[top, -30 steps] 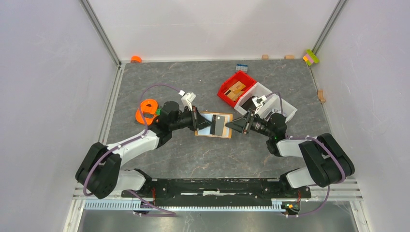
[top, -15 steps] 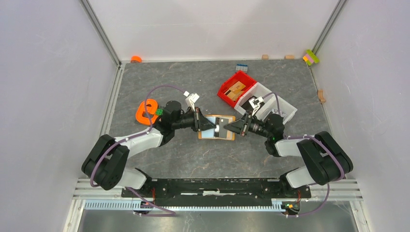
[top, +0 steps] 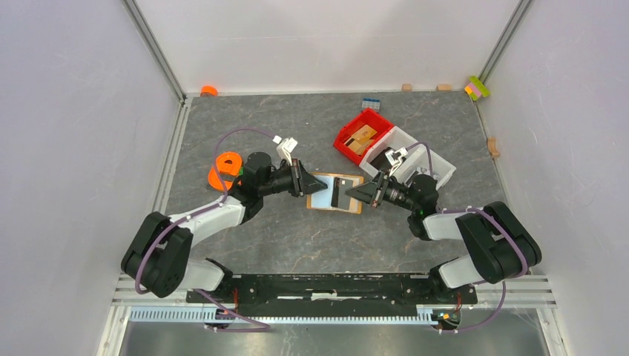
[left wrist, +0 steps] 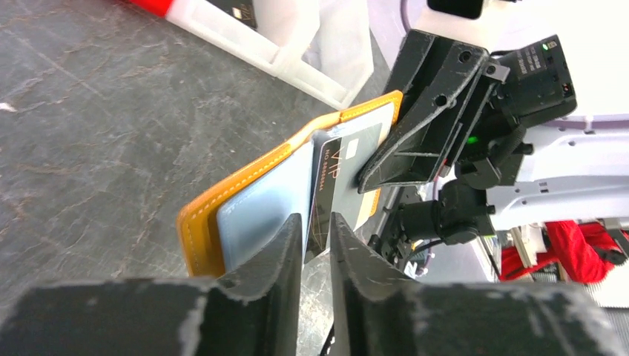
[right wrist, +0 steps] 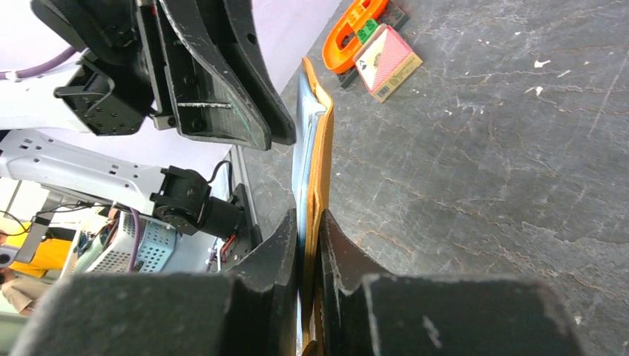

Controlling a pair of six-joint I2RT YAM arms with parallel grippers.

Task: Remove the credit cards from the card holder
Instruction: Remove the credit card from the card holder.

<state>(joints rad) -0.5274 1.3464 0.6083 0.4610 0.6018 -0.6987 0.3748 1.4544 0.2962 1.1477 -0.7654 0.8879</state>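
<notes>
While right gripper clamps card holder, left gripper is slightly open at dark grey card's edge.

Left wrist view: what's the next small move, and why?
Probably close the left gripper on the dark card's edge, to grip it before pulling. Its fingers are parted at the card's near edge, the card is not yet clear of the card holder, and the right gripper clamps the holder's opposite edge to brace it.
</notes>
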